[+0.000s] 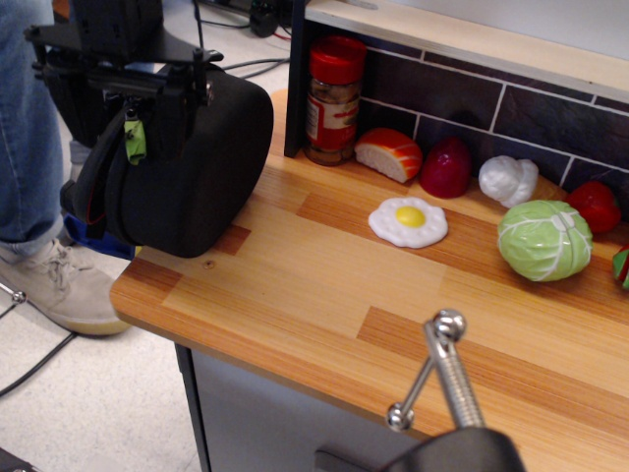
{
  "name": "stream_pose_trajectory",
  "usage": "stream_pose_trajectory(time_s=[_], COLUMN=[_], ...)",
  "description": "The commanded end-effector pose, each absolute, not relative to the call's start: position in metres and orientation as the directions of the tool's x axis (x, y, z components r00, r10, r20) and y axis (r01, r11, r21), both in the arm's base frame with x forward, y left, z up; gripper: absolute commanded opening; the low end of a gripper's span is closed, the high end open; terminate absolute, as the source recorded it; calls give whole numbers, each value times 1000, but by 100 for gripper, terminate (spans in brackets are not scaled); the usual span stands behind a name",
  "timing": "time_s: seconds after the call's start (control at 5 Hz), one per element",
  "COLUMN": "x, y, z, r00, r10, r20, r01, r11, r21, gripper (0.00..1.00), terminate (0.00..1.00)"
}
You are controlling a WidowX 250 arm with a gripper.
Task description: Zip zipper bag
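Black gripper [128, 93], boxy body, flat plate, dark fingers

Zipper bag [192, 172] stands on edge at left end of counter [324, 295], partly overhanging it. Gripper [123, 93] sits over bag's upper left. Jar [332, 98] right of bag, against back wall. Along the wall rightward: bread slice [388, 154], onion [446, 167], garlic [508, 180]. Fried egg [408, 221] in front of bread; cabbage [544, 239] right of egg.
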State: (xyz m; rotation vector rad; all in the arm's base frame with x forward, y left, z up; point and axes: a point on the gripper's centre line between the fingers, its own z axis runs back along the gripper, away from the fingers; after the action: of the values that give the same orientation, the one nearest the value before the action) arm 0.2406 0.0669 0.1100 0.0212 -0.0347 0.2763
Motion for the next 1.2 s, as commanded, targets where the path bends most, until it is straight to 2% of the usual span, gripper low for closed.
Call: stream_pose_trajectory(time_s=[0.0,0.2,0.6,0.8,1.0], x=[241,246,249,236,211], y=[60,61,67,76,91], z=[112,106,109,112,109], r00=[963,951,947,960,982], r10=[242,282,292,258,187], r20=[115,129,132,109,22], r01=[-248,-288,-300,-265,-188], r11=[968,957,953,963,977], r21=[32,27,41,58,97], gripper=[100,0,0,0,0], terminate=[0,0,0,0,0])
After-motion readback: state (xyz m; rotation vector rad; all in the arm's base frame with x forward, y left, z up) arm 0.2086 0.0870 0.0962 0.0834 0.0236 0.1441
